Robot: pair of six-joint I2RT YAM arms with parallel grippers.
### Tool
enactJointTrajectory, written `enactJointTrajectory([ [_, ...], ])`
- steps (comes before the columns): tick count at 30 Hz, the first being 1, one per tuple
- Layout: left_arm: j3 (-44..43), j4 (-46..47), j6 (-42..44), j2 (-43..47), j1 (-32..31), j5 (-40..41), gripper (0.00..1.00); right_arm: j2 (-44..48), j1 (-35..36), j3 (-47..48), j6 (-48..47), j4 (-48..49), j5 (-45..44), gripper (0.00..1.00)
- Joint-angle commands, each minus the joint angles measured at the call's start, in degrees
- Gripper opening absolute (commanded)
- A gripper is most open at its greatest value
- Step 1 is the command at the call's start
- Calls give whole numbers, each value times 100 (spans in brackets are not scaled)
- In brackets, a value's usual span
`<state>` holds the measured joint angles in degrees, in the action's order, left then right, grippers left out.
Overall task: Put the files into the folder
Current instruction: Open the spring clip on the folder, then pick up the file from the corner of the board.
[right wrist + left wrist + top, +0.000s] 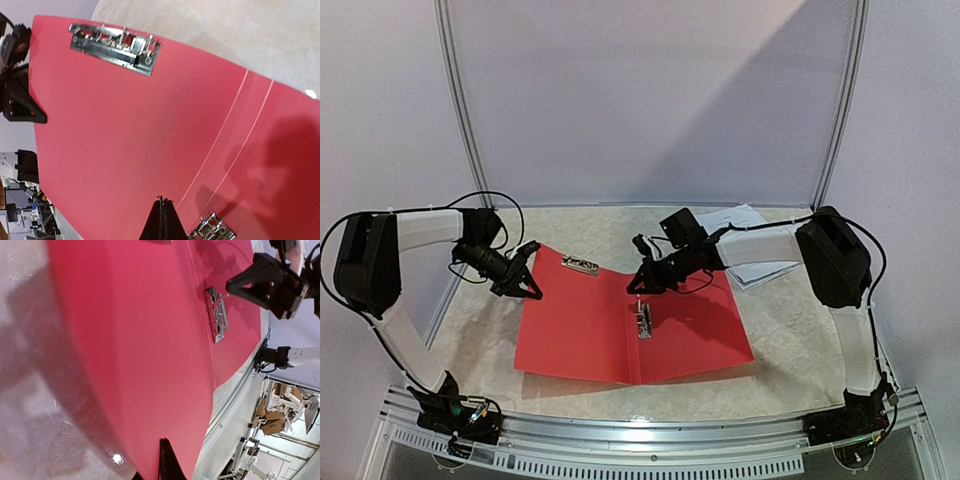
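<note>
My right gripper [638,284] has its fingers pressed together on nothing, poised over the spine of the red plastic folder [575,335], near a small silver metal clip [643,322]; my left gripper [528,288], likewise closed, sits at the folder's left edge; the folder lies open on the pale mottled table [800,330]; the white printed paper sheets [765,270] lie outside it, by its far right corner.
</note>
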<state>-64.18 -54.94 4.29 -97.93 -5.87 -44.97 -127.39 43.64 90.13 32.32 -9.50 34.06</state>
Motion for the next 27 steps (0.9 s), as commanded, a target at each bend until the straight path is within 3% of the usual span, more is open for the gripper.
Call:
enactJointTrajectory([
  [1,-128,-82,151,160,-37,98,0,-616,-150,883,-103,-454,151,0],
  [9,-151,-97,195,268,-37,154,0,-658,-353,1842,-419,-1144,301,1],
  [15,-152,-120,245,408,-15,373,0,126,-569,1858,-767,-1844,-206,8],
  [21,-306,-283,422,595,0,421,21,1601,-1328,623,-1051,-2804,-1579,31],
  [27,-613,-736,844,592,61,557,45,2541,-2780,-210,-1033,-3910,-2835,69],
])
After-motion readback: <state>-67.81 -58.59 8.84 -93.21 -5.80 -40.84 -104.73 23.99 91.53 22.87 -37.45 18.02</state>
